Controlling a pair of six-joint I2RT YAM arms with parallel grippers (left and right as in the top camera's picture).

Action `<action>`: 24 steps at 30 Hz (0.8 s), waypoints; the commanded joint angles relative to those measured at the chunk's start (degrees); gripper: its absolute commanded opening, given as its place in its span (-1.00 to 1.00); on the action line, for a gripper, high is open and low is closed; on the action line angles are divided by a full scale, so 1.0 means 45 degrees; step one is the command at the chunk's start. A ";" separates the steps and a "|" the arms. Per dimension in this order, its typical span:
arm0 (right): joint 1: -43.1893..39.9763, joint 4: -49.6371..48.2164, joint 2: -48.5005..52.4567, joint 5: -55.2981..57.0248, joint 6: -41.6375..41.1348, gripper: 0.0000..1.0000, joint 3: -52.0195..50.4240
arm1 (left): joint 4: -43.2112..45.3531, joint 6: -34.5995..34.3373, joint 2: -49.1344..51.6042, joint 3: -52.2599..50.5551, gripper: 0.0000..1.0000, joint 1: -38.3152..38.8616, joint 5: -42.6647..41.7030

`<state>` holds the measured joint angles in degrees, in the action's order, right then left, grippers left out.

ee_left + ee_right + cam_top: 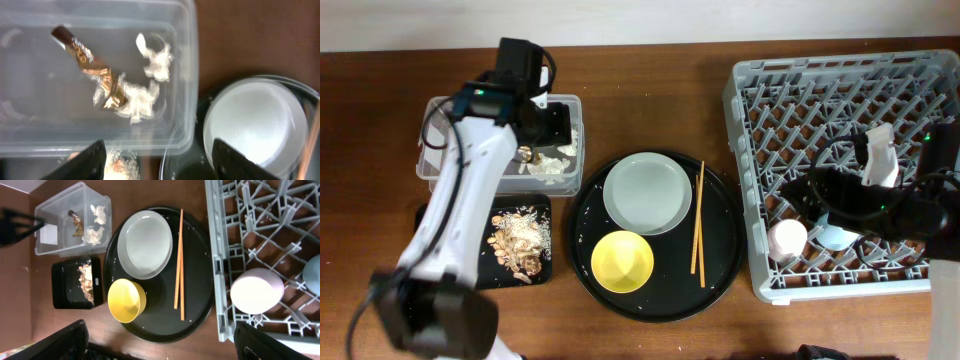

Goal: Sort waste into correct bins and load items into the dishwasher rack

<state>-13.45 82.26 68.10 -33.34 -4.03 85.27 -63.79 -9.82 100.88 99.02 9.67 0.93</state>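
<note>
My left gripper [548, 122] [160, 167] hangs open and empty over the clear tub [435, 150] [185, 65]. In the tub lie the brown-gold wrapper [92, 67] and crumpled white tissue [150, 82]. Brown food scraps [517, 240] lie in the shallow black tray [485, 275]. The grey-green plate [647, 192], yellow bowl [622, 262] and chopsticks [698, 222] sit on the round black tray. My right gripper [812, 192] [160, 347] is open and empty above the grey rack [850, 90]. The pink cup [787, 240] [256, 291] and blue cup [835, 237] [312, 272] sit in the rack.
The large round black tray [720, 280] lies between the bins and the rack. The rack fills the right side of the table, its near edge close to the table's front. Bare wooden table [640, 80] lies behind the trays.
</note>
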 commanded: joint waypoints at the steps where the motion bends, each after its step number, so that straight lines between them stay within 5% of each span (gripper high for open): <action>1: 0.0180 0.0068 -0.0432 -0.0112 0.0821 0.85 0.0005 | -0.1559 0.2025 -0.3099 0.0782 0.34 0.0578 -0.0359; 3: 0.0627 -0.0005 -0.1010 0.0034 0.0855 0.87 0.0005 | -0.2623 0.2011 -0.4226 0.0777 0.43 0.0685 -0.0359; 4: 0.1025 -0.0087 -0.1409 0.0355 0.0845 0.87 0.0005 | -0.3050 0.2016 -0.4692 0.0777 0.99 0.0680 -0.0359; 9: 0.2278 -0.0151 -0.2050 0.1331 0.0801 1.00 0.0005 | -0.3560 0.2016 -0.5557 0.0777 0.99 0.0685 -0.0359; 24: 0.2283 -0.0034 -0.0942 0.1326 0.0797 0.97 0.0005 | -0.3565 0.2011 -0.5542 0.0767 0.99 0.0685 -0.0364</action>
<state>-3.68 82.30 62.54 -27.90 -0.97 85.14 -79.77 -1.89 76.49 102.19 12.75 -0.25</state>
